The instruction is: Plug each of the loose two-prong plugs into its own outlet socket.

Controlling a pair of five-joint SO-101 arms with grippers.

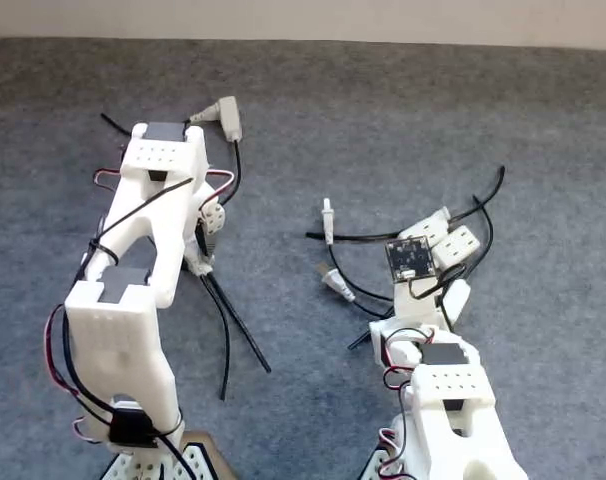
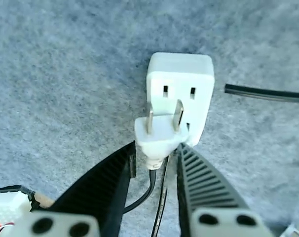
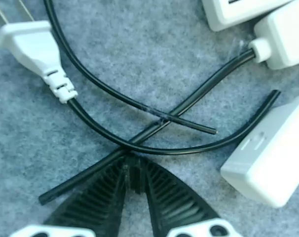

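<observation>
Two loose plugs (image 1: 327, 214) are lying mid-table; left gripper (image 2: 157, 150) is open around a third plug (image 2: 159, 136), prongs pointing at socket (image 2: 180, 74); right gripper (image 3: 134, 170) is resting closed.

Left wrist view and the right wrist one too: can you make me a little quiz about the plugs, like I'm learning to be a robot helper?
1. True or false: the white plug between the left gripper's fingers is pushed fully into the outlet socket.
2. In the right wrist view, the two black cords: A) cross each other, B) lie apart and never meet, C) are wound in a coil.
3. Fill in: the right gripper is ____ (open or shut).
Key: 1 false, its two prongs are bare and lie across the socket's face; 2 A; 3 shut.
</observation>
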